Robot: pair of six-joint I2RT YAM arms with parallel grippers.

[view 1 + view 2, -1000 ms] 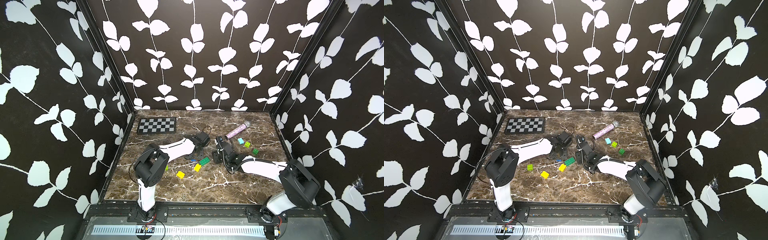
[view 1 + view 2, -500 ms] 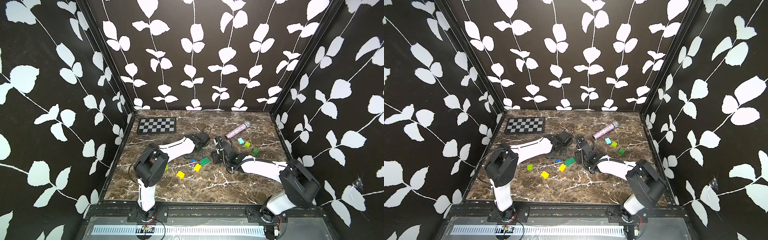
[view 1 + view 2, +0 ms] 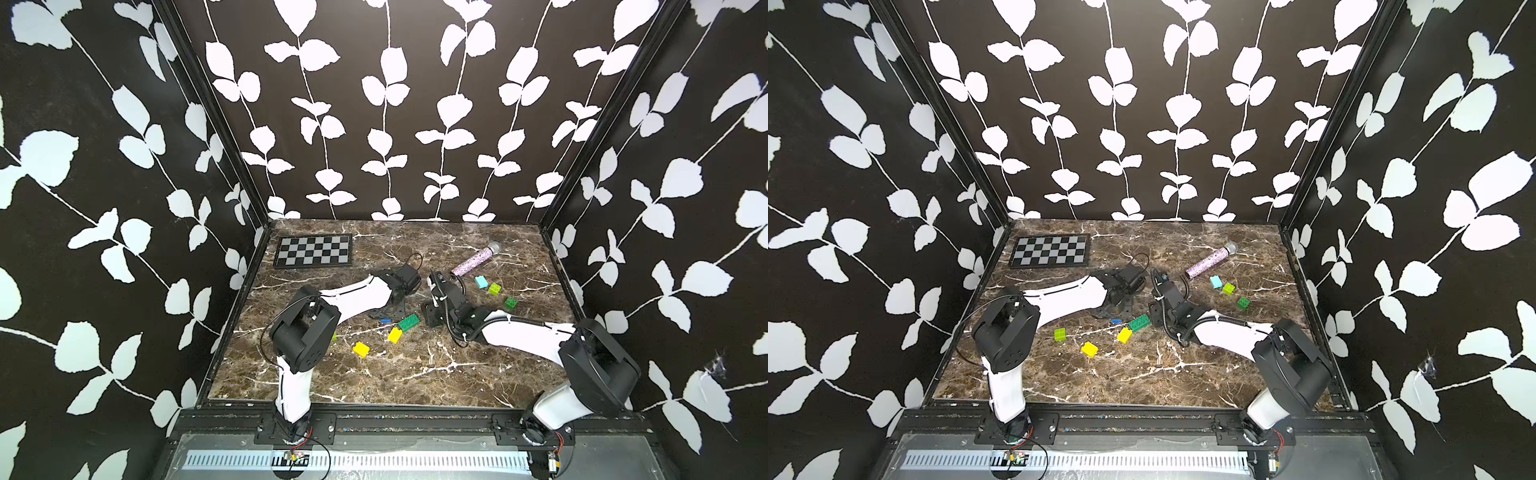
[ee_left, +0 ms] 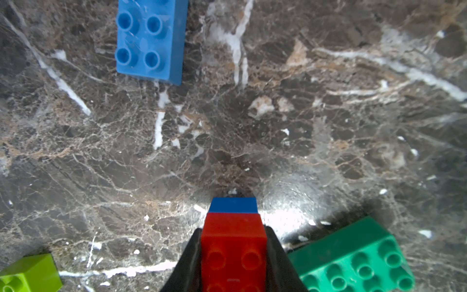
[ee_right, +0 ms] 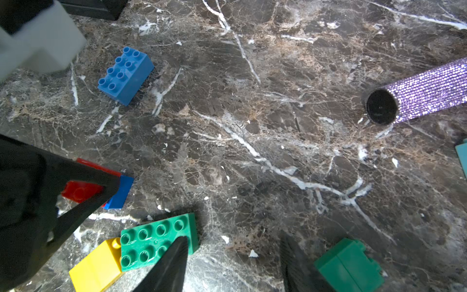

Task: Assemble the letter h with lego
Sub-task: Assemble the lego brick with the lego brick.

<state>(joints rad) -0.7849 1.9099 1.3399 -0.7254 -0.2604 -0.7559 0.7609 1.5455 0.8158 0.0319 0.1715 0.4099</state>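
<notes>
The whole enclosure is seen in both top views from high above the near edge, angled down towards the far wall, and nearly the same stretch of marble table (image 3: 415, 374) is shared by them. The left wrist view is held very close over the table, aimed down past the left gripper (image 4: 233, 231) and the red brick (image 4: 233, 252) clamped in it. The right wrist view is set somewhat higher and tilted, aimed past the right gripper (image 5: 234, 241). The red brick, the long dark green brick (image 4: 353, 257) and the blue brick (image 4: 151, 40) are shared by both wrist views.
</notes>
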